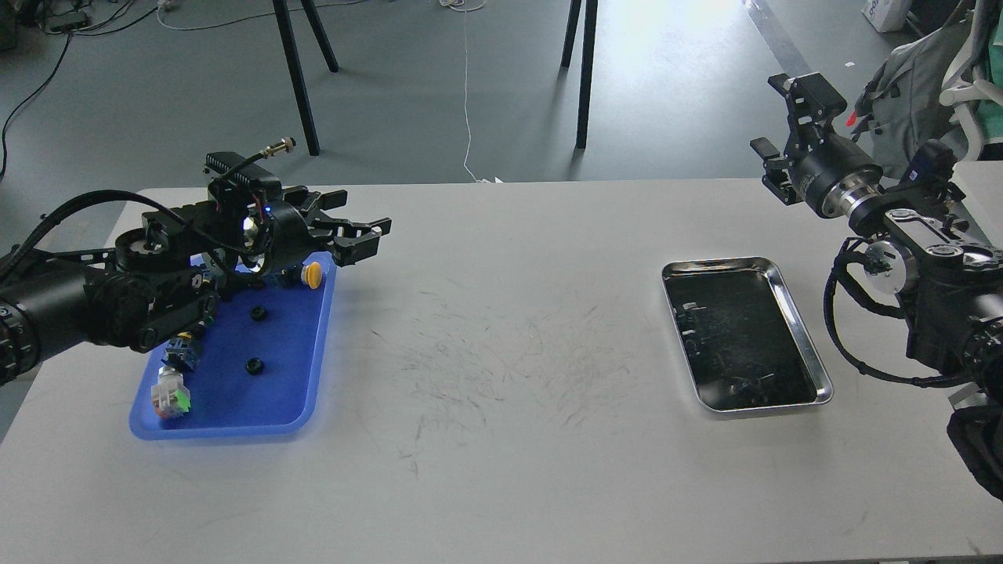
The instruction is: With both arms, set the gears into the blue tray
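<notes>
The blue tray (286,392) lies at the table's left. Two small black gears rest on its floor, one (257,313) near the middle and one (253,365) a little nearer to me. My left gripper (354,225) hovers just past the tray's far right corner, pointing right, open, with nothing between its fingers. My right gripper (774,113) hangs high beyond the table's far right edge, open and empty. My left arm hides the tray's far left part.
Colourful push-button switches sit in the blue tray: a yellow one (312,273), a blue one (179,354) and a green-white one (171,395). A shiny steel tray (791,301) with a dark floor lies at the right. Black furniture legs (298,78) stand beyond the table.
</notes>
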### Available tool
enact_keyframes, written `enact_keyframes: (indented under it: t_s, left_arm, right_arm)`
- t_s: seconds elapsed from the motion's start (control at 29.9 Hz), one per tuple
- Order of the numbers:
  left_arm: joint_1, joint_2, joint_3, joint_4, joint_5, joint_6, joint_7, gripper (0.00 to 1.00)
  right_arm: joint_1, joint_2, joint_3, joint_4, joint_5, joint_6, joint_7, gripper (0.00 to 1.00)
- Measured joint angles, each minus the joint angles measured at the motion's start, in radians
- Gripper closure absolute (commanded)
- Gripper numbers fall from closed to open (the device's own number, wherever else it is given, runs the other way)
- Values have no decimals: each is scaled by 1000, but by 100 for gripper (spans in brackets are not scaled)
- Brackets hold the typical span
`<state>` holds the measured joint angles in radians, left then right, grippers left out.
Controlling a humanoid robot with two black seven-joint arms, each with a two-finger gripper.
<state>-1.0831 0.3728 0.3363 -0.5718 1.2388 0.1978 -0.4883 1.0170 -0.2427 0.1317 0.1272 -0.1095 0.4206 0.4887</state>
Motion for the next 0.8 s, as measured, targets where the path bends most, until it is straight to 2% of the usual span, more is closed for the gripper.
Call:
enact_keyframes:
  t_s: [0.33,0.57,0.8]
  left_arm:
    - [58,-102,-50,62,-323,-28,0,13]
    - [117,-195,-198,178,-457,-107,0,13]
    - [148,-283,-379,253,-525,-141,0,13]
  right_arm:
    - [0,4,17,0,2,-12,0,2]
    - [-2,10,28,0,4,-14,0,2]
    - [-10,23,46,0,5,-37,0,2]
